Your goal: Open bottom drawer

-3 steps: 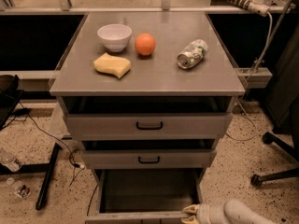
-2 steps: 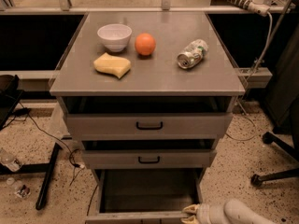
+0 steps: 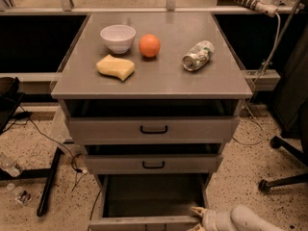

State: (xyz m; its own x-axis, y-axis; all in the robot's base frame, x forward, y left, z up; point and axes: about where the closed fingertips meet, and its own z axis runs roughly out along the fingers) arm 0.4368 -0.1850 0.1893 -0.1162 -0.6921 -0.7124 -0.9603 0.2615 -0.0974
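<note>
The bottom drawer [image 3: 149, 196] of the grey cabinet is pulled far out, and its dark, empty inside shows. Its front panel [image 3: 144, 224] lies at the lower edge of the view; only the top of its handle is in view. My gripper [image 3: 198, 217] is at the drawer's front right corner, on a white arm [image 3: 240, 219] coming in from the lower right. The mid-sized drawer [image 3: 153, 164] and the widest top drawer [image 3: 153, 128] each stand slightly out, with black handles.
On the cabinet top [image 3: 159, 78] sit a white bowl [image 3: 118, 37], an orange [image 3: 149, 45], a yellow sponge [image 3: 115, 67] and a lying can [image 3: 198, 56]. An office chair base [image 3: 281, 177] is at the right; cables and a black stand leg [image 3: 48, 182] are at the left.
</note>
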